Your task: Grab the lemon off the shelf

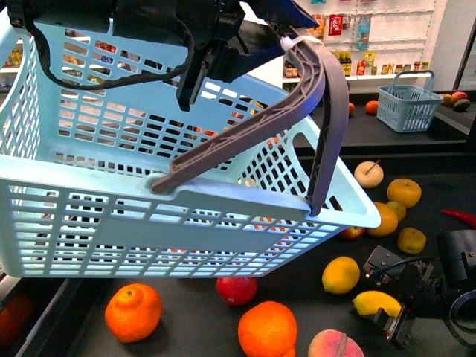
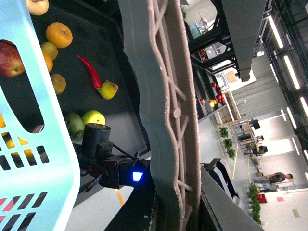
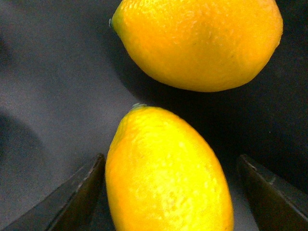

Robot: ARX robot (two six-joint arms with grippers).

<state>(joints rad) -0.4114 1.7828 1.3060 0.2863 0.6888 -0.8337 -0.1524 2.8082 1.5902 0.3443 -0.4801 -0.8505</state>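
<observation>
A yellow lemon [image 1: 372, 301] lies on the black tray of the shelf [image 1: 193, 327] at the front right. My right gripper [image 1: 388, 296] is open around it. In the right wrist view the lemon [image 3: 166, 173] sits between the two dark fingers [image 3: 72, 202], with a gap on the far side. A second lemon [image 3: 202, 43] lies just beyond it, also in the front view [image 1: 341, 274]. My left gripper [image 2: 175, 211] is shut on the grey basket handle [image 2: 163, 96] and holds the light blue basket [image 1: 149, 201] up over the tray.
Two oranges [image 1: 134, 312] [image 1: 268, 329], a red apple [image 1: 236, 288] and a peach [image 1: 336, 346] lie on the tray near the front. More fruit and a red chili [image 1: 461, 216] lie to the right. A small blue basket [image 1: 405, 104] stands on the upper level.
</observation>
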